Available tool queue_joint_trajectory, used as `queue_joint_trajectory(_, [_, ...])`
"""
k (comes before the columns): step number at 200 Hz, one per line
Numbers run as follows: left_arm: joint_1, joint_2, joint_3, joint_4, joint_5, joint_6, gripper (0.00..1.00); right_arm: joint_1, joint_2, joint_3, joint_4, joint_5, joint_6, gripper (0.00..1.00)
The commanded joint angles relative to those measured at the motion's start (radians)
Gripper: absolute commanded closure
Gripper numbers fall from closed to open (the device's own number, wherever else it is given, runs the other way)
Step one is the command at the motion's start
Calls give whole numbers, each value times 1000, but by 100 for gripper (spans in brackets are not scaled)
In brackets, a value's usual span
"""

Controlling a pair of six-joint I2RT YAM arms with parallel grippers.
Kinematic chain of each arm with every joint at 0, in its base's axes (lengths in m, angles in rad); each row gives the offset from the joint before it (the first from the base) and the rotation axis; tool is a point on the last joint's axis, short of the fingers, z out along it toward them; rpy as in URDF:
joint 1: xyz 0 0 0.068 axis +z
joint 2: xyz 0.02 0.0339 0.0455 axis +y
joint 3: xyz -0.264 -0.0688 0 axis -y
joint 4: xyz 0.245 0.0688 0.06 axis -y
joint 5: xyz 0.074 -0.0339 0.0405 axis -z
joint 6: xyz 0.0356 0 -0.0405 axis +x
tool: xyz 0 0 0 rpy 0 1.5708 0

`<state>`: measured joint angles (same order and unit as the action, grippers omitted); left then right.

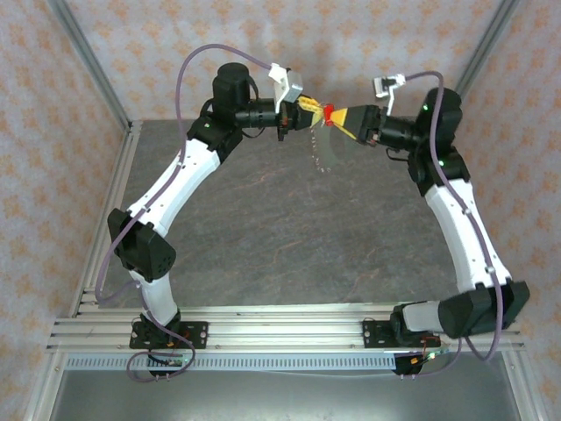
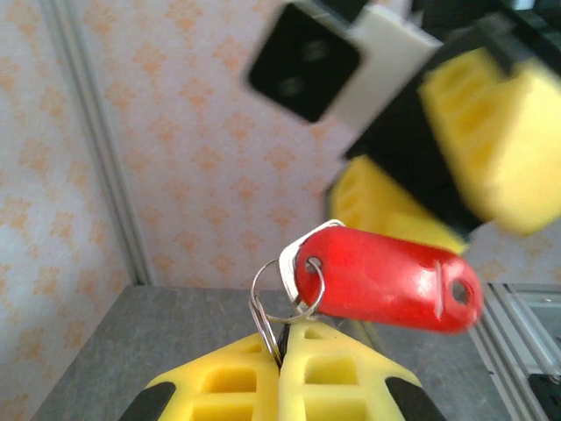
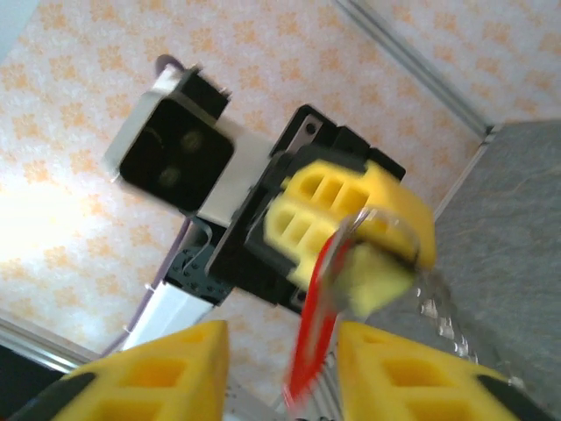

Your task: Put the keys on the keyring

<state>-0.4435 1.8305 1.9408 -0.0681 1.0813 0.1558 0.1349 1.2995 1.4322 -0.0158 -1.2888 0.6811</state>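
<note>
Where left end effector (image 2: 282, 349) pinches, red key (image 2: 386, 281) hangs.

red key (image 2: 386, 281), silvery split ring (image 2: 260, 309), yellow left pincer fingers (image 2: 337, 386)

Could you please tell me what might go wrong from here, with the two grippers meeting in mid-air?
1. The right gripper is open around the red key, so the key hangs by the small wire ring pinched in the shut left gripper; a slip could drop it.
2. The beaded chain dangles loose beneath the grippers and might swing or slip off.
3. The two grippers sit very close and could collide.
</note>
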Motion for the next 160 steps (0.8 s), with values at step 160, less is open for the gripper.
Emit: queue_joint_trajectory(160, [-1, -117, -97, -10, 95, -94, 100, -61, -220, -252, 70, 307, -185, 53])
